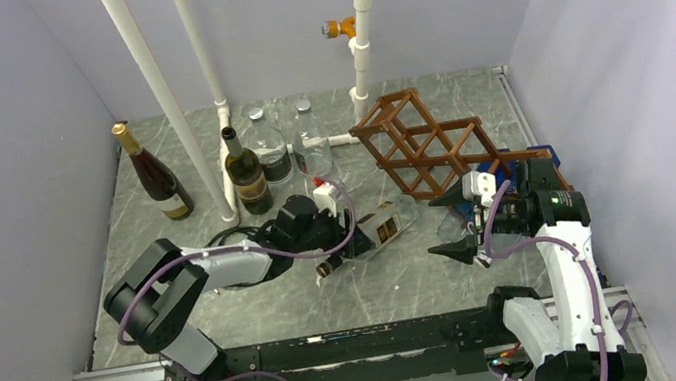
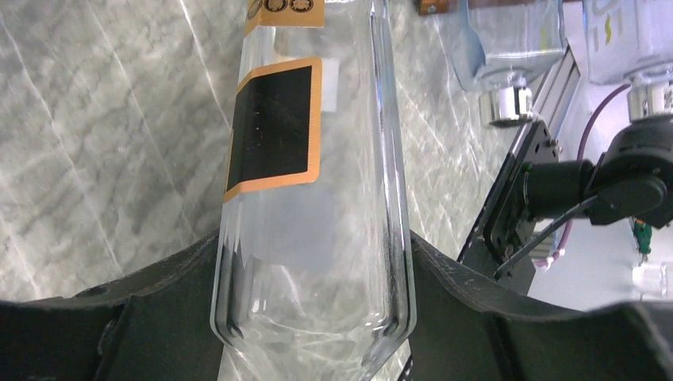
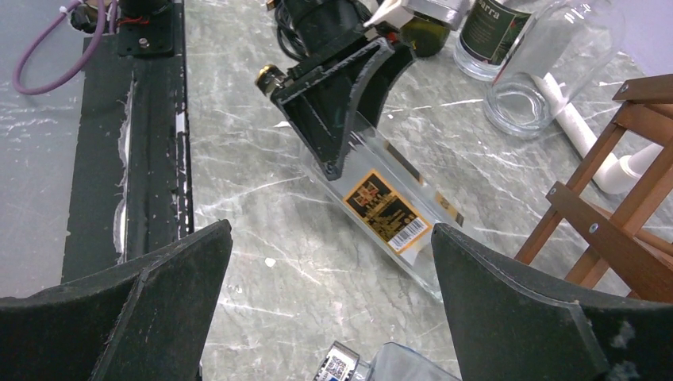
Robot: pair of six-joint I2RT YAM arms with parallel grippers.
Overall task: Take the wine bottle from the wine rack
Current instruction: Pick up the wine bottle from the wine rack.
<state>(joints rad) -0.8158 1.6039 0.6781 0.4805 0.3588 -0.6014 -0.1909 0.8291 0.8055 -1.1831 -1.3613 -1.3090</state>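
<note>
The clear wine bottle with a black and orange label lies slanted low over the table, apart from the reddish-brown wooden wine rack behind it. Its dark capped neck points to the near left. My left gripper is shut on the bottle's body. In the left wrist view the bottle sits between the black fingers. My right gripper is open and empty, just right of the bottle's base. In the right wrist view the bottle, the left gripper and the rack show beyond my open right gripper.
Two dark bottles and two clear bottles stand at the back by white pipes. A clear bottle lies under the right gripper. Grey walls close both sides.
</note>
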